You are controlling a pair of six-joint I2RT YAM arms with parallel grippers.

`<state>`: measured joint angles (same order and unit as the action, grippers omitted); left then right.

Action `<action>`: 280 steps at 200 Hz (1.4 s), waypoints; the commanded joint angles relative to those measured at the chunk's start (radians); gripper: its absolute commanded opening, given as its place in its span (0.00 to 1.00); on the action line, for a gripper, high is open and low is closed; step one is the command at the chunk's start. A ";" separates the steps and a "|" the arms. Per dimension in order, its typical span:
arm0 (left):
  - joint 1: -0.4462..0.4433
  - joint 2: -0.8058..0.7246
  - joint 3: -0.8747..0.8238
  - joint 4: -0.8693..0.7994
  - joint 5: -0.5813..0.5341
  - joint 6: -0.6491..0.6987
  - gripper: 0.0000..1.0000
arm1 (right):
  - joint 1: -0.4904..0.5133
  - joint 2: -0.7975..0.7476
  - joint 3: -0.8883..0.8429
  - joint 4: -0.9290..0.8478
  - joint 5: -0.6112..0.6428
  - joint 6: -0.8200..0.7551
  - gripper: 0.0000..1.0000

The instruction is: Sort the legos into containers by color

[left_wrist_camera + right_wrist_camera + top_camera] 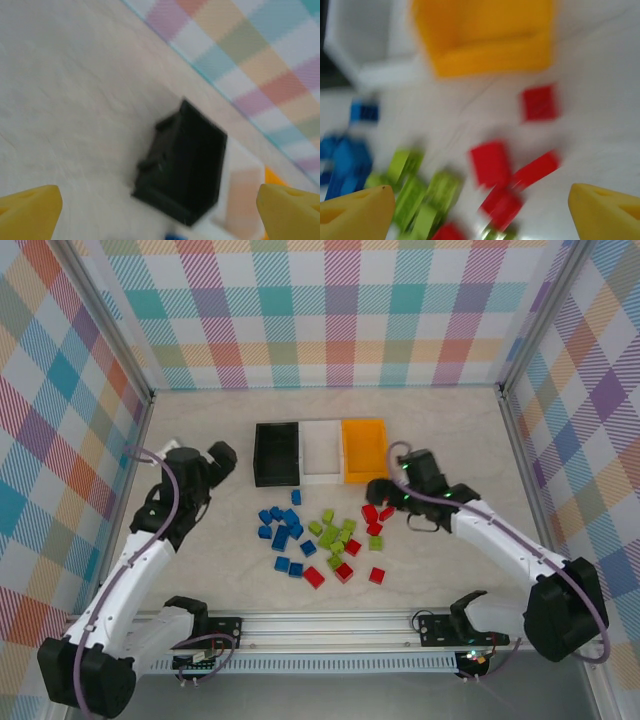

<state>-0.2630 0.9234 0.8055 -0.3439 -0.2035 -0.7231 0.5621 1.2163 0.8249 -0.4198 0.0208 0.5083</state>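
The blurred orange bin (490, 55) sits at the top, with the white bin (375, 75) left of it. Below lie red legos (490, 162), green legos (410, 192) and blue legos (347, 162). The gripper (479, 200) is spread wide.

- Table (200, 430): pale, marbled surface filling the middle of the frame.
- Plaid walls (320, 310): pastel checks across the top, left and right.
- Metal rail (330, 623): along the bottom.
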 commanded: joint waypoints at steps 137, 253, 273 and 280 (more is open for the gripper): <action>-0.182 -0.012 -0.187 -0.102 0.080 -0.058 1.00 | 0.556 0.320 0.059 -0.157 0.061 0.041 0.65; -0.186 0.043 -0.154 -0.088 0.104 -0.040 1.00 | 0.556 0.316 0.084 -0.166 0.089 0.024 0.32; -0.188 0.052 -0.143 -0.087 0.109 -0.031 1.00 | 0.554 0.269 0.091 -0.187 0.107 0.021 0.32; -0.188 0.056 -0.138 -0.088 0.110 -0.027 1.00 | 0.548 0.249 0.095 -0.195 0.114 0.018 0.32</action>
<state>-0.4393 0.9695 0.6312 -0.4419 -0.1123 -0.7696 1.1126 1.5402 0.8852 -0.5724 0.1043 0.5350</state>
